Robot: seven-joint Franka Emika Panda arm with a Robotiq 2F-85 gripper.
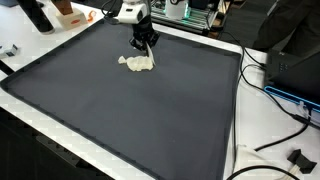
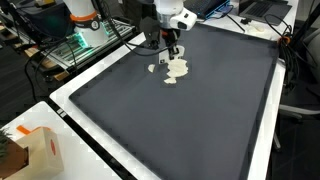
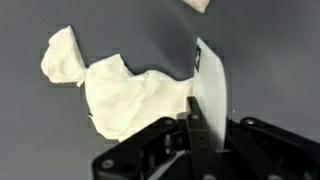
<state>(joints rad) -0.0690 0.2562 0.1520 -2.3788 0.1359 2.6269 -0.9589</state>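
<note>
A flattened piece of white dough [image 1: 138,64] lies on the black mat [image 1: 150,120] near its far edge; it shows in both exterior views [image 2: 177,70]. My gripper [image 1: 145,46] stands straight down over the dough's edge [image 2: 172,54]. In the wrist view the dough [image 3: 120,95] spreads to the left, and a thin, stiff white tool rises along the closed fingers [image 3: 195,112]. The gripper looks shut on that tool. A small white scrap [image 2: 153,68] lies just beside the dough, also at the top of the wrist view [image 3: 197,4].
The mat [image 2: 200,130] covers most of a white table. A brown and orange box [image 2: 35,150] stands at one corner. Cables and a black box [image 1: 295,65] lie off the mat's side. Equipment racks [image 2: 80,40] stand behind the arm.
</note>
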